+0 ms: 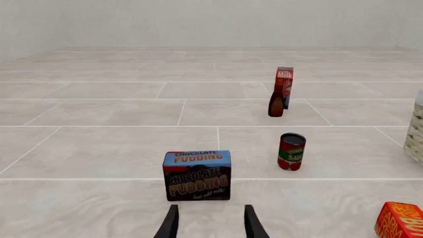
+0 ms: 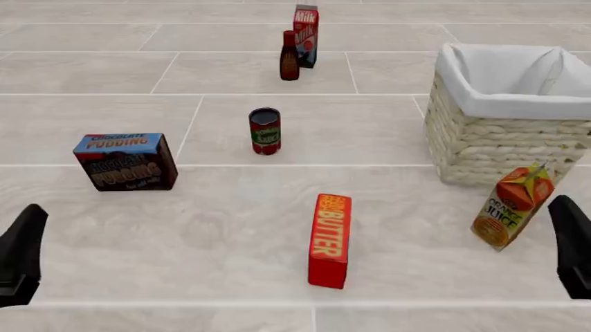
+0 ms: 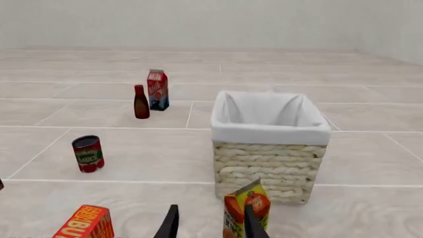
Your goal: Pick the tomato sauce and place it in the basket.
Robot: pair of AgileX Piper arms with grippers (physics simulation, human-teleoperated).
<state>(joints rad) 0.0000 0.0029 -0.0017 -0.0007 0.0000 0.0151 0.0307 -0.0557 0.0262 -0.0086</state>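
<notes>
Tiled table (image 2: 388, 228) w/ tomato sauce (image 2: 265, 131), basket (image 2: 499, 142), pudding box (image 2: 126, 161), butter (image 2: 330, 239), juice carton (image 2: 513, 205), bottle (image 2: 289, 57), milk carton (image 2: 306, 26).

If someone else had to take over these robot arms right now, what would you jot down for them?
Left gripper: open, holding nothing, facing the chocolate pudding box.
Right gripper: open, holding nothing, beside the orange juice carton.
Tomato sauce: upright on the table, mid-field, untouched.
Basket: far right; nothing visible inside it.
Done: nothing.
Left: grasp the can, carry it right, drop it in the basket.
</notes>
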